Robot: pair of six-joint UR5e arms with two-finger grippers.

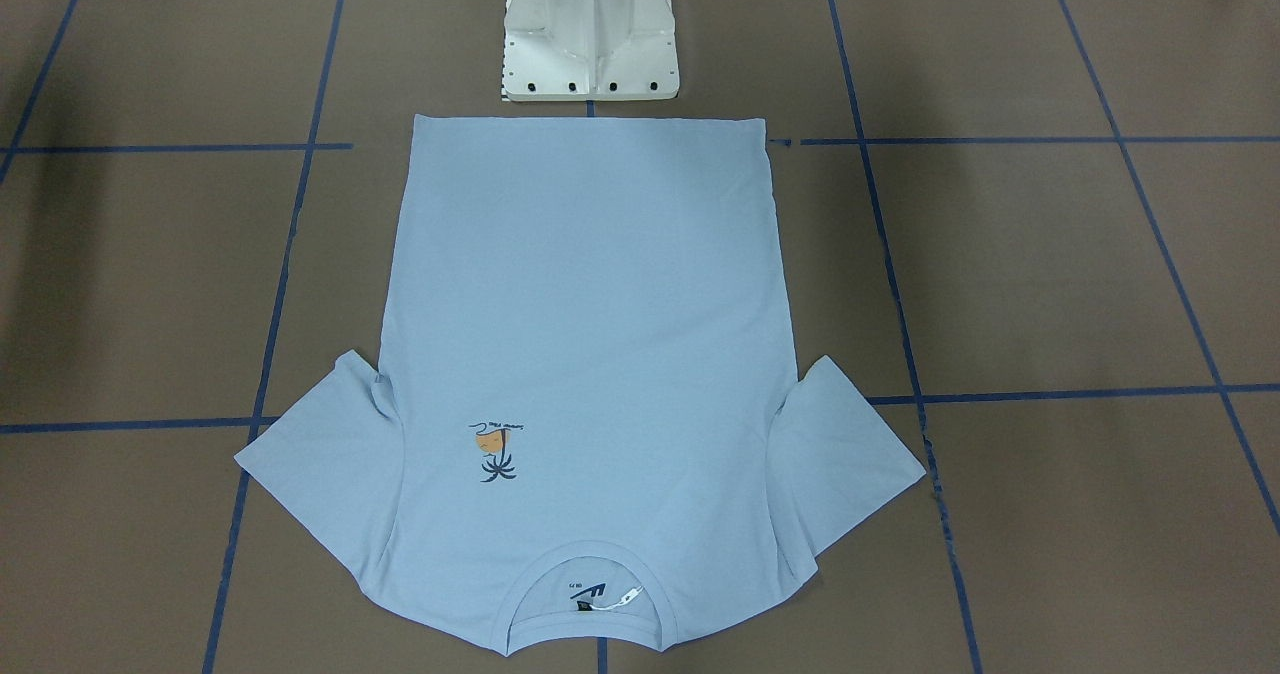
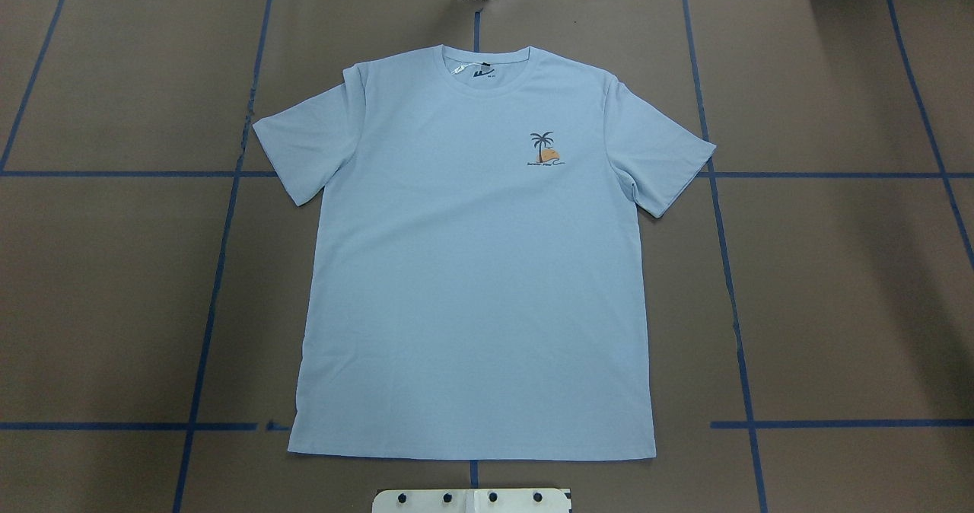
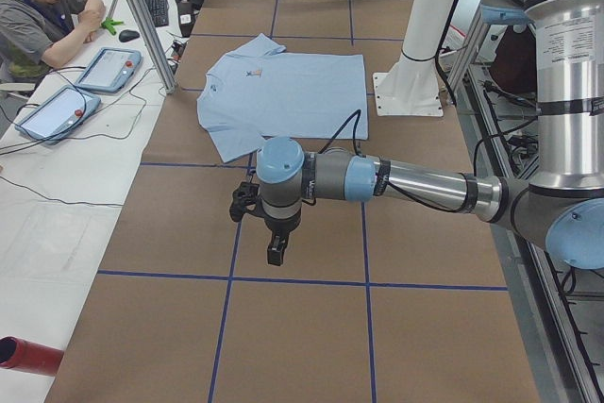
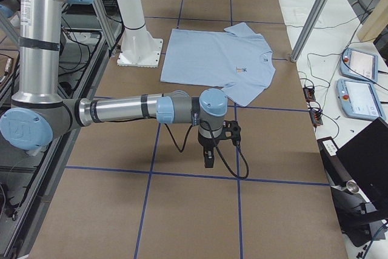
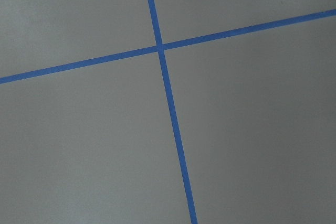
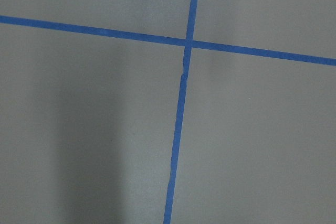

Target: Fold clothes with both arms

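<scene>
Spread flat and front up at the middle of the brown bench (image 2: pixel 837 307): a light blue T-shirt (image 2: pixel 472 269), both short sleeves out to the sides, hem just beside the white pedestal (image 1: pixel 590 44), round collar (image 1: pixel 590 552) towards the far edge from the robot. Small orange-and-dark chest print (image 2: pixel 546 150) on the front; inside the collar a dark label (image 1: pixel 590 591) with a white tag (image 1: pixel 625 599) beside it. Blue tape lines (image 2: pixel 218 269) in a grid across the bench, some passing under the cloth. Left arm (image 3: pixel 415 184) stretched level over bare bench well apart from the shirt, left claw (image 3: pixel 275 254) pointing straight down above a tape line; shown only from the side, so no telling whether spread or pressed together. Right arm (image 4: pixel 121 110) likewise stretched out at the other end, right claw (image 4: pixel 208 161) hanging downwards, nothing seen in it, fingers' stance likewise unreadable from this angle. In both wrist views only brown surface and a blue tape crossing. At a side desk, a seated person (image 3: pixel 42 7).
</scene>
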